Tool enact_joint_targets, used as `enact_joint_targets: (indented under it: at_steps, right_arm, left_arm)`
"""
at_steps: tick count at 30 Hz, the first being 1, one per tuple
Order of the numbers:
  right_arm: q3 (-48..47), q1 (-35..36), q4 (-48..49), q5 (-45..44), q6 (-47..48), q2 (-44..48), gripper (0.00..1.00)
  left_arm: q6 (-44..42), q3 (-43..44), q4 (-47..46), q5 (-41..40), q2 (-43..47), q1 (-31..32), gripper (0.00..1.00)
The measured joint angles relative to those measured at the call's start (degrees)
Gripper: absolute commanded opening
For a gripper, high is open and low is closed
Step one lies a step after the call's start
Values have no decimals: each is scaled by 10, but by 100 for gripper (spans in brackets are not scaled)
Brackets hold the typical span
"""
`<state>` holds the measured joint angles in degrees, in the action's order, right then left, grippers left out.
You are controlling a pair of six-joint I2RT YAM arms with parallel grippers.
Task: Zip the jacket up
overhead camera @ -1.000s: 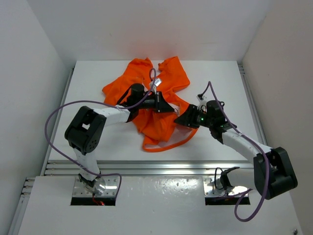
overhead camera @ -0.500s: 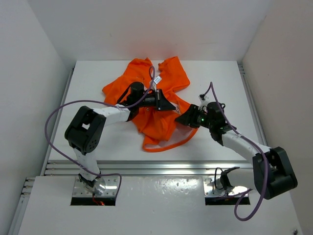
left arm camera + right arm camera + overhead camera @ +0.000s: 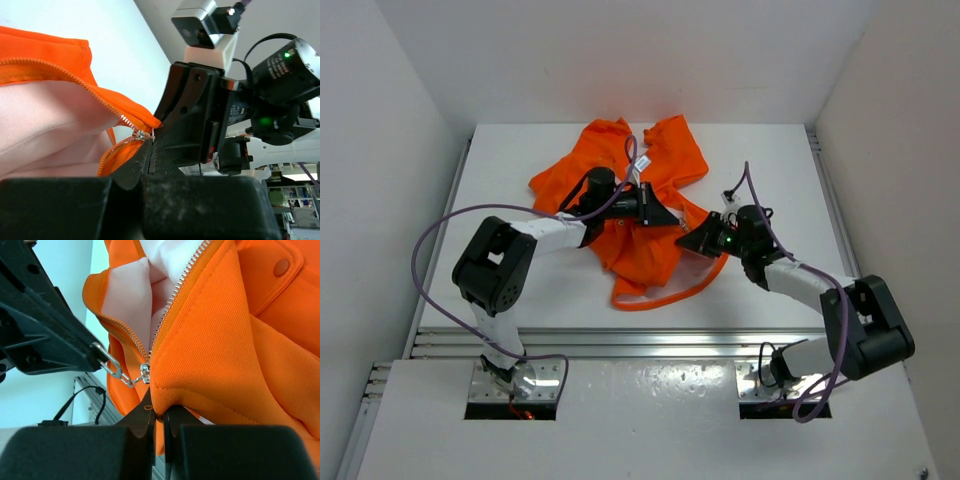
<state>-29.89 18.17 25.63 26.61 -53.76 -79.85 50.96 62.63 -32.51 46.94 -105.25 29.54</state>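
One jacket [image 3: 655, 175], bright orange with pale pink lining [image 3: 45, 125], lies crumpled on the table [image 3: 520, 180], at its middle and toward the far side.
- Front: open. Two rows of zipper teeth [image 3: 175, 295] run down and meet at a silver slider [image 3: 145, 374] near the bottom hem.
- Pull tab [image 3: 112, 367]: a silver link hanging off the slider. My left gripper [image 3: 150, 150] is pinched tight on its outer end.
- Hem: my right gripper [image 3: 159, 412] is clamped hard on the orange cloth just beside the slider, the fabric folding out above the jaws.
- Snap [image 3: 281, 267]: one orange stud on a flap, further up the front.
- Strip [image 3: 660, 298]: a thin orange band, the jacket's own bottom edge, curving round the lining on the near side.

Surface: flat, white and matte, with a ribbed metal rail [image 3: 640, 338] along its near edge.

Room: plain white walls [image 3: 620, 50] on the left, right and far sides.

Fittings: purple cables [image 3: 416, 262] loop from both my arms. A green light [image 3: 263, 120] glows on my right wrist.

Writing: white print on the right wrist's black motor housing [image 3: 280, 65], too small to read. A white tag [image 3: 641, 163] by the cloth is also illegible.
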Motion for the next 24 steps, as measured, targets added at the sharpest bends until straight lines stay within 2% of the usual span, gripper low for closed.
enact_joint_targets:
  at_steps: [4,12,24]
  right_arm:
    - [0,-2,-27,-9,16,27,0]
    - [23,-9,-111,-13,92,159,0]
    - [68,-31,-209,-31,168,251,0]
  left_arm:
    - [-33,9,38,-16,0,0,0]
    - [-119,20,122,-71,2,-11,0]
    - [-241,115,240,-154,-14,-65,0]
